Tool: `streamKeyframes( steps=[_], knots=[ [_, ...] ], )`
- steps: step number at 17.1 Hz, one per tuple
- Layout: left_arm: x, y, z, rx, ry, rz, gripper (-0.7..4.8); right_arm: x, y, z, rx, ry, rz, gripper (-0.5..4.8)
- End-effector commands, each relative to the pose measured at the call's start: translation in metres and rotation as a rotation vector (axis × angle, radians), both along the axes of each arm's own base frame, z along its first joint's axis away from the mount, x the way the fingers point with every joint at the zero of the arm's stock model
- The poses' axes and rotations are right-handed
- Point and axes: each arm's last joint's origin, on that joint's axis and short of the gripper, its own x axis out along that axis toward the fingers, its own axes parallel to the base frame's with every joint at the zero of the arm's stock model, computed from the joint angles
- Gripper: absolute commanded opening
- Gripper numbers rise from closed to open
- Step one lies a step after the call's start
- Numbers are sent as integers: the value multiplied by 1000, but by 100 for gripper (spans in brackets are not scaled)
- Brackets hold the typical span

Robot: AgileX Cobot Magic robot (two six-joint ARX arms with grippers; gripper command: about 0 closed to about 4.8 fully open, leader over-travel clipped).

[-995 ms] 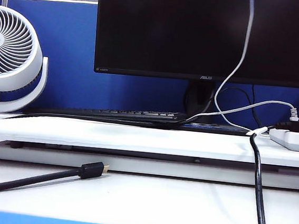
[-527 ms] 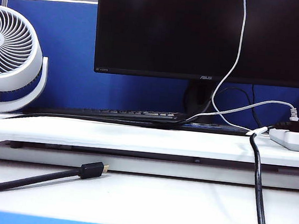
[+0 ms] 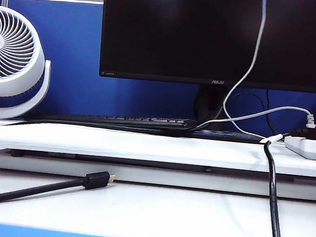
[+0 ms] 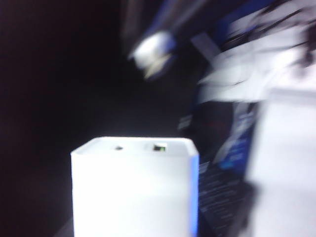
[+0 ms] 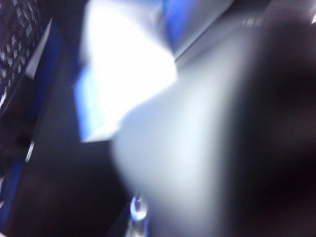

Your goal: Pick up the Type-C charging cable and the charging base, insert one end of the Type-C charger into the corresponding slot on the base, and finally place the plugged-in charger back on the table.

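The white charging base [image 4: 133, 187] fills the near part of the left wrist view, its port face turned up toward the camera. It stays sharp against a smeared background, held in my left gripper, whose fingers are hidden behind it. The thin white Type-C charging cable [image 3: 252, 60] hangs down from above the exterior view, in front of the monitor, to the raised board. Its small plug end [image 5: 138, 210] shows blurred in the right wrist view, pinched in my right gripper. Both grippers are above the exterior view, out of its picture. The table [image 3: 165, 214] lies below.
A black cable with a gold-tipped plug [image 3: 99, 179] lies on the table at front left. A second black cable [image 3: 273, 202] runs down at the right. A power strip [image 3: 312, 147], keyboard [image 3: 146, 120], monitor [image 3: 211, 34] and fan [image 3: 12, 62] stand behind the front edge of the raised board [image 3: 144, 146].
The hanging white cable swung a little to the left and then back to the right. Nothing else in the exterior view moved.
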Motion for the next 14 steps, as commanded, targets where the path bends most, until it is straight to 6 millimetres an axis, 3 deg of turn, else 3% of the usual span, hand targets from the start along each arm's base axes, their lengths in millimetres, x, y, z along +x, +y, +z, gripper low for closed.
streamKeyframes(
  steps=[1,7,12,14],
  knots=[
    [-2,0,10,-34,-70,48,180,1,-2,2,58,-1,-77,-4],
    [-3,1,11,-38,-71,38,180,-10,-6,12,253,15,-85,-4],
    [-7,-1,10,-134,44,-174,180,-9,-27,18,67,-65,-111,-5],
    [0,15,12,-279,221,-285,180,-13,-31,22,37,-94,-99,-5]
  ],
)
